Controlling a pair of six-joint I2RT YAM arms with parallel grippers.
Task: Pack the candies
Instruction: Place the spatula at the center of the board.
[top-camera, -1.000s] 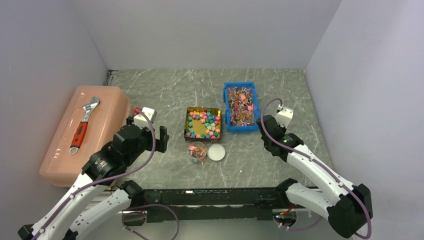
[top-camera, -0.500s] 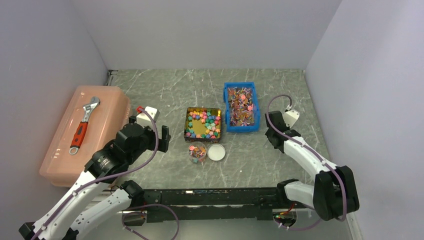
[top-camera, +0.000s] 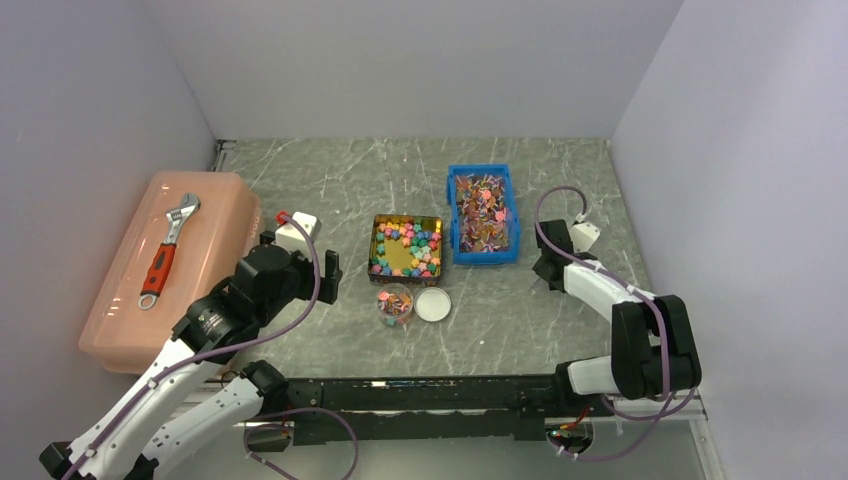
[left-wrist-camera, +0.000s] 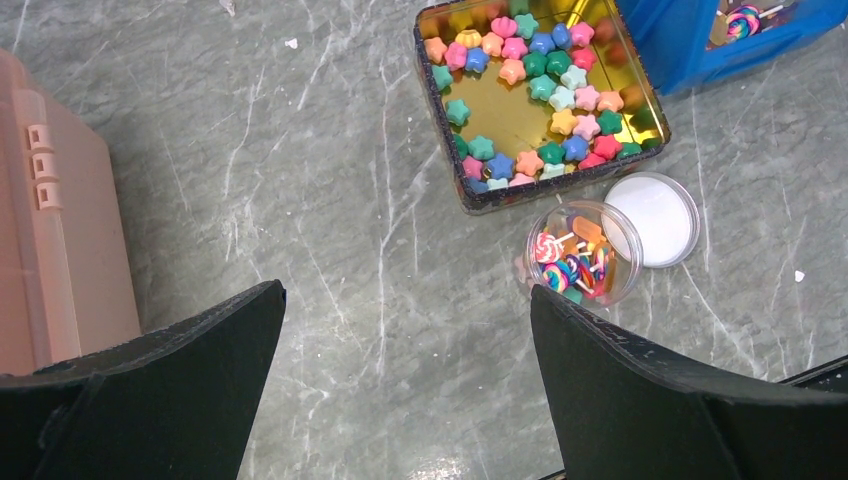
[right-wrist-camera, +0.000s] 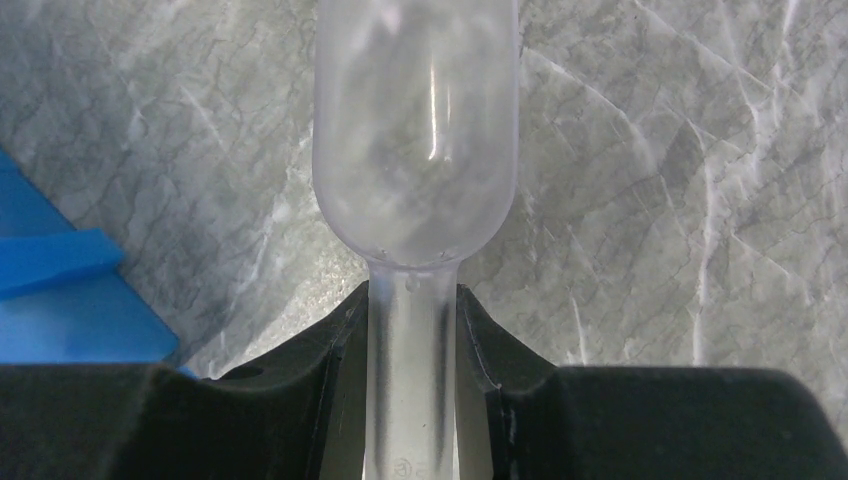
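The candies (top-camera: 405, 247) are pastel star-shaped lumps in a square gold tin (left-wrist-camera: 644, 128) at the table's middle. Just in front stands a small clear jar (left-wrist-camera: 583, 252) holding several candies and striped lollipops; its white lid (left-wrist-camera: 652, 218) lies beside it. My left gripper (left-wrist-camera: 405, 295) hangs open over bare table, left of the jar, with nothing between its fingers. My right gripper (right-wrist-camera: 412, 300) is shut on the handle of a clear plastic scoop (right-wrist-camera: 415, 130), low over the table right of the blue bin (top-camera: 482, 213). No candy shows in the scoop's bowl.
The blue bin holds many lollipops. A pink lidded box (top-camera: 120, 300) with a red-handled wrench (top-camera: 165, 250) on it stands at the left. Grey walls close in the table on three sides.
My right arm has come down toward the table with the scoop, right of the blue bin, its elbow folding in. The left arm has barely shifted.
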